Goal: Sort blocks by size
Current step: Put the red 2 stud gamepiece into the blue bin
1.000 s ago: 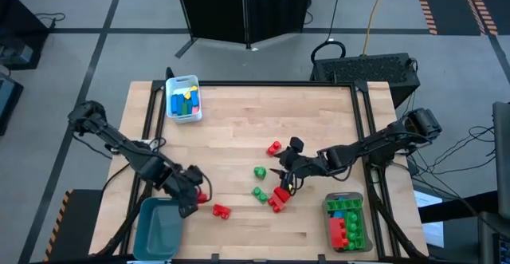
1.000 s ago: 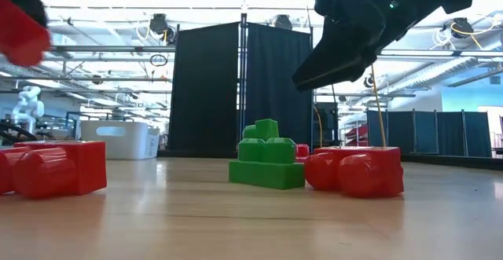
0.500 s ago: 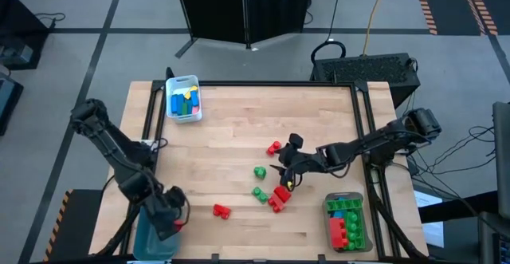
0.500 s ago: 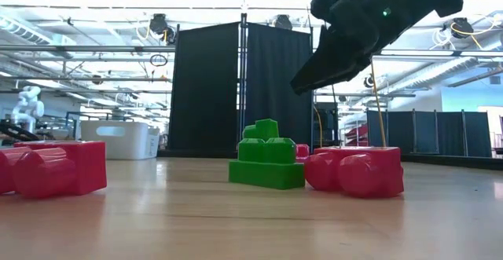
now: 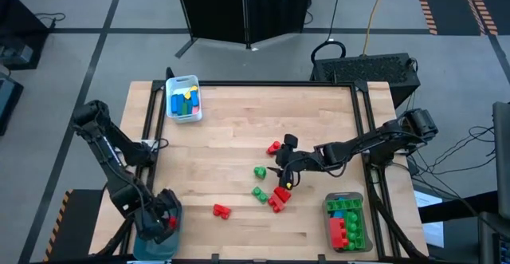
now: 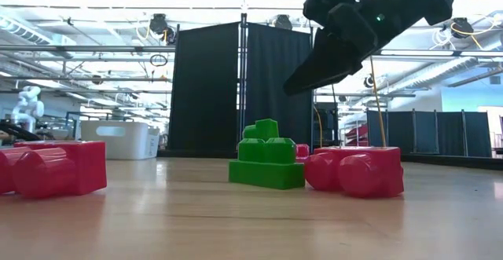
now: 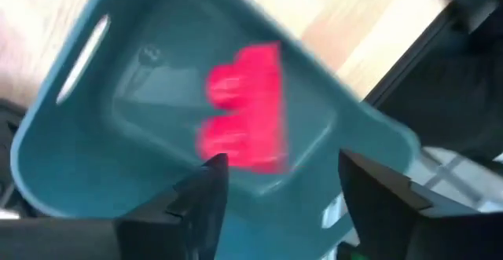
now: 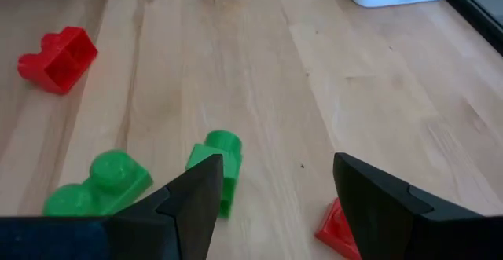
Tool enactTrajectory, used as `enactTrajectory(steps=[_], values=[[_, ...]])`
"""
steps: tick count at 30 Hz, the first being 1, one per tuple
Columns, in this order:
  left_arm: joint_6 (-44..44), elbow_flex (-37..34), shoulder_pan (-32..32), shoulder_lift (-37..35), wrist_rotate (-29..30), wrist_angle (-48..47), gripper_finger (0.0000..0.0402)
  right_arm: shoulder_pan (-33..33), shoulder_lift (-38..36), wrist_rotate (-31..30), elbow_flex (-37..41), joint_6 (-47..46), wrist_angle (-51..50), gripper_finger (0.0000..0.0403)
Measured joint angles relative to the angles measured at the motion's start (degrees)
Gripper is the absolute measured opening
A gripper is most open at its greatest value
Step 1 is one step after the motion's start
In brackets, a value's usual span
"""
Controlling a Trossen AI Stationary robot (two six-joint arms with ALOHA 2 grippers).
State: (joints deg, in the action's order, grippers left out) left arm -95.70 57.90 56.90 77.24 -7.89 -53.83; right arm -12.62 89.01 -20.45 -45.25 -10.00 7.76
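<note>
Red block (image 7: 240,107) blurred in bin (image 7: 94,119).

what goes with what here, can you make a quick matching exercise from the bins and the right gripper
Things:
1. teal bin
2. white bin
3. clear bin
4. right gripper

Places:
a. table's far left corner
b. above the loose blocks mid-table
c. near left corner, under the left gripper
d. near right corner

Pairs: 1-c, 2-a, 3-d, 4-b

The wooden surface (image 5: 231,136) carries a white bin (image 5: 183,99) at a far corner, a teal bin (image 5: 159,232) and a clear bin (image 5: 347,222) at the near corners, and loose red blocks (image 5: 221,210) and green blocks (image 5: 260,171) between.
</note>
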Motion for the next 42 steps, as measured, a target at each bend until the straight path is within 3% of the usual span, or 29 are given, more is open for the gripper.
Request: enactTrajectory(steps=[6, 19, 24, 27, 36, 42], values=[[0.0, -0.1, 0.9, 1.4, -6.2, -4.2, 0.0247, 0.0, 0.0, -0.1, 0.0, 0.0, 0.5, 0.0229], [0.5, -0.1, 0.8, 1.4, -6.2, -4.2, 0.0249, -0.2, 0.0, -0.1, 0.0, 1.5, 1.1, 0.0229], [2.1, -0.1, -2.2, 1.4, -4.3, -4.2, 0.0249, -0.2, 0.0, 1.3, 0.0, 1.7, 1.1, 0.0229], [6.3, -0.1, -5.2, 1.4, -1.3, -3.8, 0.0249, -0.2, 0.0, 1.6, 0.0, 1.7, 1.1, 0.0229], [20.4, -0.1, -13.3, 1.4, 0.5, -2.8, 0.0249, -0.2, 0.0, 3.0, 0.0, 2.6, 0.6, 0.0229], [30.9, 0.0, -17.6, 1.4, 7.8, 3.1, 0.0249, -0.2, 0.0, 3.0, 0.0, 2.8, 0.6, 0.0229]])
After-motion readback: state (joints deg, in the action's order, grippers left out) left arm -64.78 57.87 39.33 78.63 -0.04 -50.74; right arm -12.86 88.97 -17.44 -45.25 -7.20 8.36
